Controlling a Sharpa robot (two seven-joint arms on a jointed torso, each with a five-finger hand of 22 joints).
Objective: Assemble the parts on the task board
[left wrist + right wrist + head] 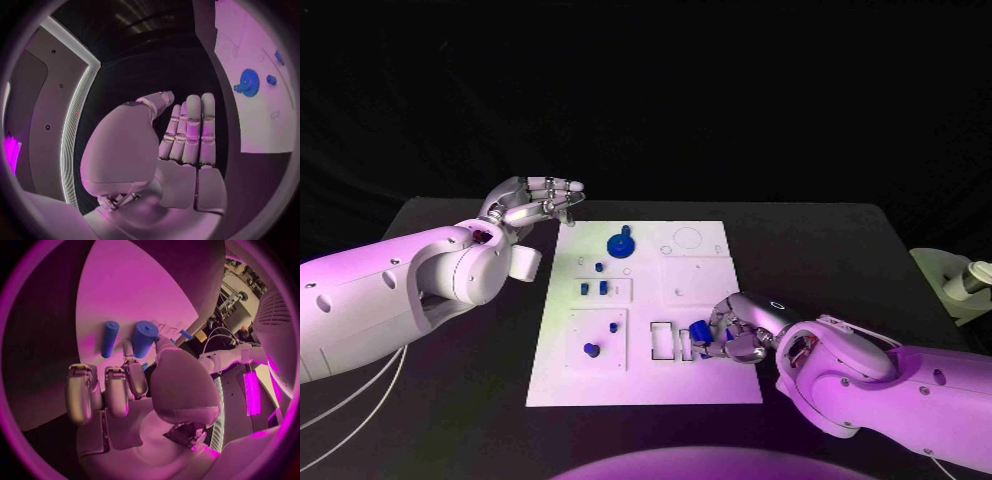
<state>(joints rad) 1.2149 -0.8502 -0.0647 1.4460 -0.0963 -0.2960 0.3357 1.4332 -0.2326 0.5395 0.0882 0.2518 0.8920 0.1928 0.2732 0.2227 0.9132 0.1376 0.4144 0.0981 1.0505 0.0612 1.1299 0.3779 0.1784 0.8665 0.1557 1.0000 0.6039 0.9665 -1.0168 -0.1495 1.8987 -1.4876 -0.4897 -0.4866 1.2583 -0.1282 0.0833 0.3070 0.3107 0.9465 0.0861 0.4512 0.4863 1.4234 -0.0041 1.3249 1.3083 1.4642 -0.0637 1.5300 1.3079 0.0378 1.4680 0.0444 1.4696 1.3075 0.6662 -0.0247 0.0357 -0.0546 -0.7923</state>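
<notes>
Two hands are at the white task board [646, 310], which lies in the middle of the black table [834, 240]. The left hand [531, 205] is raised beside the board's far left corner, fingers straight and close together, holding nothing. The right hand [737, 335] hovers over the board's near right area, fingers curled around a blue part [701, 330] at the rectangular cut-outs; whether the part is actually gripped cannot be told. A blue gear [620, 243] sits near the far edge. Small blue pegs [594, 288] stand in the left column; another blue piece [591, 349] lies nearer the robot.
</notes>
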